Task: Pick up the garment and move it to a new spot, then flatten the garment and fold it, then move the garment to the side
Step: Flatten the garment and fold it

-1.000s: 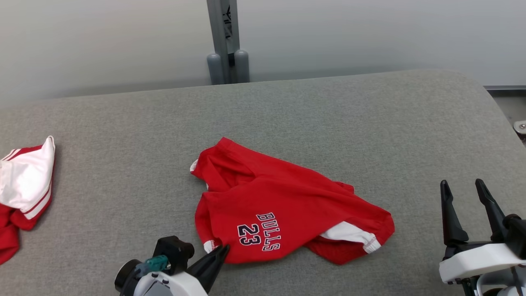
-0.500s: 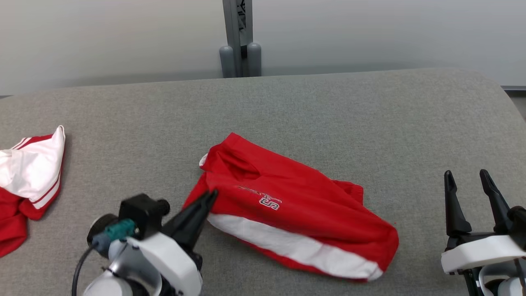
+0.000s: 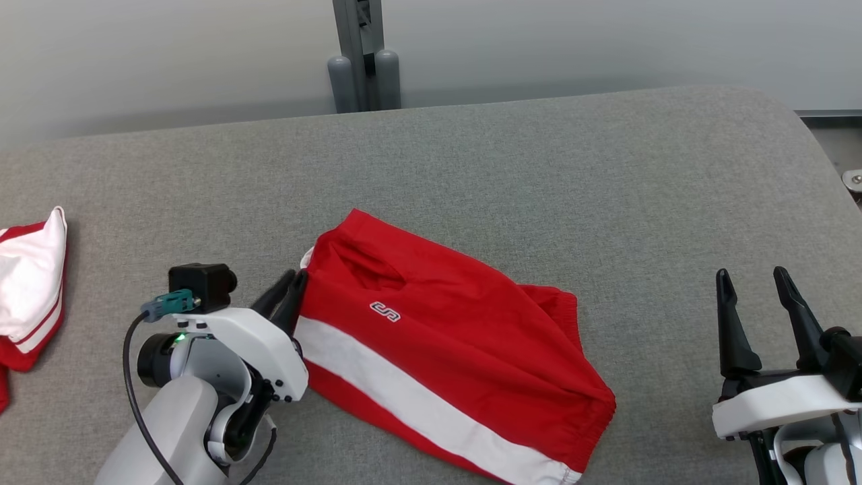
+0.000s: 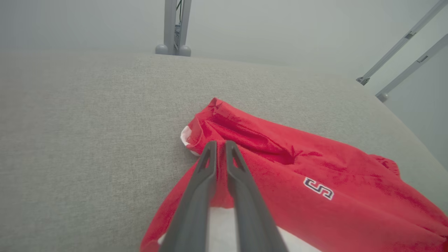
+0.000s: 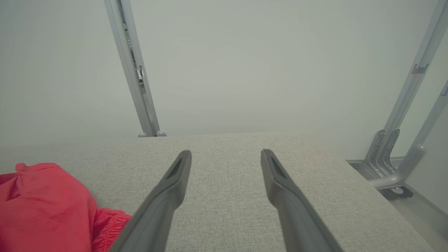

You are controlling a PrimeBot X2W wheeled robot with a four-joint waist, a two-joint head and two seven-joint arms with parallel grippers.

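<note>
**A:** Where do we have the red fabric garment with the broad white stripe (image 3: 458, 350)?

**B:** It lies spread near the middle of our grey felt-covered table (image 3: 539, 168). Its long side runs slantwise from the far left towards the near right. A small white logo faces up, and the elastic hem is bunched at the right end.

**A:** And our left gripper (image 3: 296, 276)?

**B:** Its two dark fingers are pinched together on the garment's left edge. In the left wrist view we see red cloth in the thin slit between them, just beside a bit of white lining.

**A:** Our right gripper (image 3: 751, 273)?

**B:** Spread wide, holding nothing, over bare table well to the right of the garment.

**A:** What else do we see?

**B:** A crumpled red-and-white cloth (image 3: 34, 283) at the table's left edge, well apart from the garment. There is also a grey metal post (image 3: 363, 60) standing behind the far edge.
</note>
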